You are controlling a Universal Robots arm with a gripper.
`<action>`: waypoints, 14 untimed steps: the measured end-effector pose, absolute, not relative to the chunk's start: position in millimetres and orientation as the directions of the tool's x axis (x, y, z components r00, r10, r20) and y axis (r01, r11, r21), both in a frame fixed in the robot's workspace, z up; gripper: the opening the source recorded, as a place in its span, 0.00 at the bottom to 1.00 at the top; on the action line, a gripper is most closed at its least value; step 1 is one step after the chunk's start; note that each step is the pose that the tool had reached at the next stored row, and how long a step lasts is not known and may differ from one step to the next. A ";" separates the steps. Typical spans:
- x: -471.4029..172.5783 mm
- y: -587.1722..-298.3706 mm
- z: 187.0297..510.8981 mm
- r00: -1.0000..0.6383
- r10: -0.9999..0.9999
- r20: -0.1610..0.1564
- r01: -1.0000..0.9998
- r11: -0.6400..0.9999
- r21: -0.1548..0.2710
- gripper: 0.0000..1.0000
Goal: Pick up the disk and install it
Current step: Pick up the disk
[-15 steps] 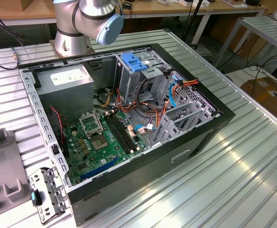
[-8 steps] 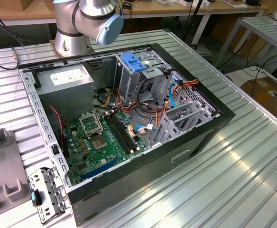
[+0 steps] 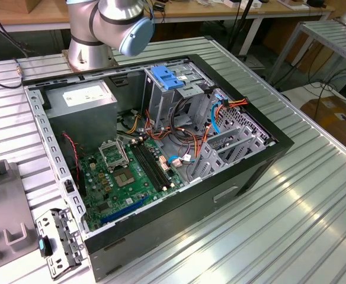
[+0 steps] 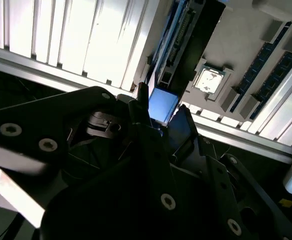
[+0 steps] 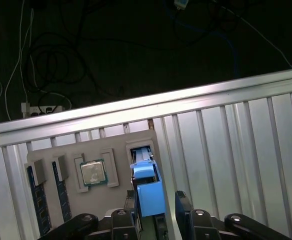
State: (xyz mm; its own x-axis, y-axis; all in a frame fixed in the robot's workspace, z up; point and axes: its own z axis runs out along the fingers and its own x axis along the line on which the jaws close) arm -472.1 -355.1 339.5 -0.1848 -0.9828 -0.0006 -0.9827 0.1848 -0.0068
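While the black fingers [image 5: 182, 204] stand apart, the disk [image 5: 151, 197], flat with a smooth bright-blue plastic frame, sits between them in a grey tray [image 5: 116, 148] slot on the ribbed aluminium bench [image 5: 226, 150].

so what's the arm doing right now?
The gripper is over the grey tray, right at the disk. The disk sits at its slot in that tray, next to a processor chip and memory sticks. Whether it is gripped can't be told from these views. The open computer case is on the table, and the disk is not in it yet.
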 end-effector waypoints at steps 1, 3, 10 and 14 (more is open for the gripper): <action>-472.6 -355.2 338.2 -0.183 -0.983 0.000 -0.983 0.183 -0.005 0.44; -473.2 -356.0 336.0 -0.179 -0.984 0.001 -0.984 0.179 0.002 0.44; -473.2 -358.6 329.6 -0.149 -0.989 0.011 -0.989 0.149 0.011 0.44; -473.2 -358.7 327.6 -0.134 -0.991 0.010 -0.991 0.134 0.001 0.44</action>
